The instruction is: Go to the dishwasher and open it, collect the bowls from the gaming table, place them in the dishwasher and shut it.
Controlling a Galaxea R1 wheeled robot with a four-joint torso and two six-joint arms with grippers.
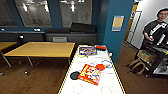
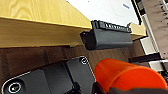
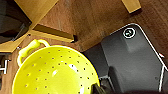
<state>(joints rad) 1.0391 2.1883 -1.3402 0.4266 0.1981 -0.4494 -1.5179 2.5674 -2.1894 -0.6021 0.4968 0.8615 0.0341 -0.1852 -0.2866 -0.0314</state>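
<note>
1. Left gripper [image 2: 100, 87] carried an orange bowl [image 2: 125, 75] at its fingers, above the dark wood floor [image 2: 37, 57] beside a pale wooden edge; how far the fingers were parted could not be told.
2. Right gripper [image 3: 97, 88] met the rim of a yellow perforated bowl with a loop handle [image 3: 52, 72]; its grip could not be judged.
3. Ahead stood a white game table [image 1: 92, 85]; a red box [image 1: 90, 74] lay near its middle, a black disc [image 1: 74, 75] touching the box's left side.
4. At the far edge sat a framed tray [image 1: 87, 51].
5. A person [image 1: 156, 27] stood at the right.
</note>
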